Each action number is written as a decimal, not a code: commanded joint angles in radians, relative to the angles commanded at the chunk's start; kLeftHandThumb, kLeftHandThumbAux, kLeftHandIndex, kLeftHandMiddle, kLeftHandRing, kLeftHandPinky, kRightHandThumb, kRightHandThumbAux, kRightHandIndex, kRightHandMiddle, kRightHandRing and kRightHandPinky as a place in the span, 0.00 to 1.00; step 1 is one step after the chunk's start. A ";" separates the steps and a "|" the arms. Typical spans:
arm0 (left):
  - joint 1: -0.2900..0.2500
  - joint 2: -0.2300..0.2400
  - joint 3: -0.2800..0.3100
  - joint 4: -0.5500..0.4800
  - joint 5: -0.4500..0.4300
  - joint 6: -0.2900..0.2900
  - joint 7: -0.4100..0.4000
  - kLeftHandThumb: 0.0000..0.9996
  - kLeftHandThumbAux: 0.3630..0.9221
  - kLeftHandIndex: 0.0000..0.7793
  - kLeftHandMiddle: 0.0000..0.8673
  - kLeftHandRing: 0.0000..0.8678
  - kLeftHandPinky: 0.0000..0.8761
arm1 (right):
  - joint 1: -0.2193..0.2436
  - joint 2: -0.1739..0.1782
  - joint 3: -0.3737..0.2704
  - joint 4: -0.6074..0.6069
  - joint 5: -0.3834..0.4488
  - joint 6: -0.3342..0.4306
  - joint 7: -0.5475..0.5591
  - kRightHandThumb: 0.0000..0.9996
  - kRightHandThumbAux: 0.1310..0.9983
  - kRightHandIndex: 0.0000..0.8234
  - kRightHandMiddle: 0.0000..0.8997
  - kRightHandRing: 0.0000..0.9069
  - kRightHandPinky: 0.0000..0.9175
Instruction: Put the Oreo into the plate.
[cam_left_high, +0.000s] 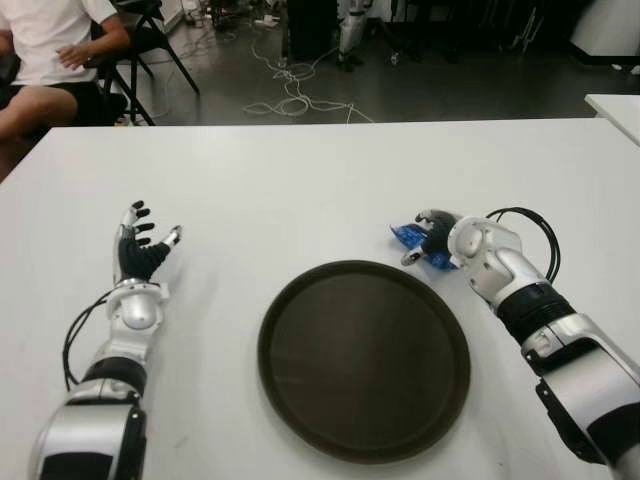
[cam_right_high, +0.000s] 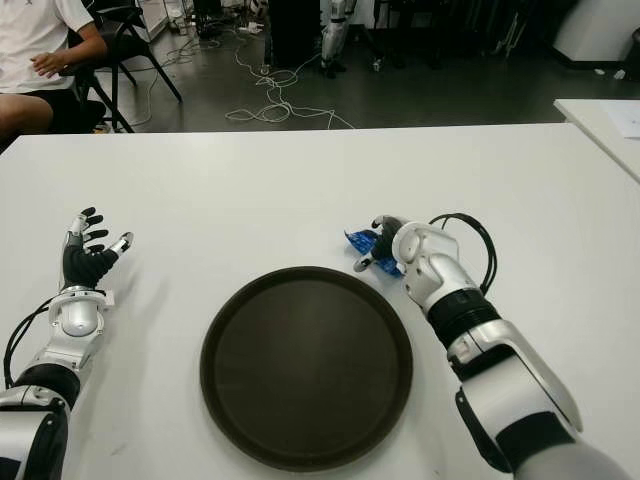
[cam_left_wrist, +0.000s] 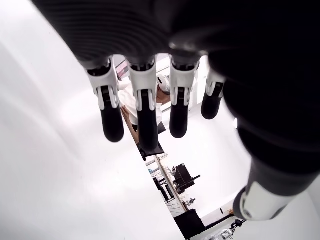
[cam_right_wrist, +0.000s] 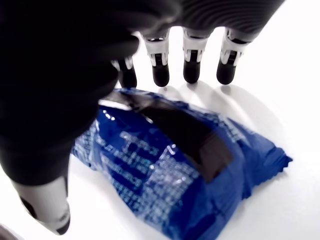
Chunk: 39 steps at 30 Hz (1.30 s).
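hovering right hand (cam_left_high: 432, 238) over oreo (cam_right_wrist: 175, 170)

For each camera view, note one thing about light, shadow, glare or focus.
Left eye view: the plate shows a soft sheen. Right eye view: the table is evenly bright. Left wrist view: the left hand is dark against a washed-out background. Right wrist view: the right hand casts a shadow across the glossy Oreo packet.
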 joint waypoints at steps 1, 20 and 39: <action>0.000 0.000 0.000 0.000 0.000 0.000 0.000 0.20 0.59 0.11 0.20 0.24 0.29 | 0.000 0.000 -0.001 0.002 0.000 -0.001 0.000 0.00 0.69 0.07 0.10 0.03 0.00; -0.004 0.002 0.000 0.009 0.000 -0.001 0.001 0.23 0.59 0.13 0.21 0.25 0.29 | -0.003 -0.006 0.002 0.031 -0.012 -0.033 -0.024 0.00 0.71 0.06 0.09 0.02 0.00; -0.004 0.001 0.004 0.006 -0.008 -0.004 -0.015 0.22 0.63 0.12 0.19 0.23 0.27 | 0.000 -0.028 -0.008 0.045 -0.019 -0.073 -0.012 0.00 0.71 0.07 0.10 0.03 0.00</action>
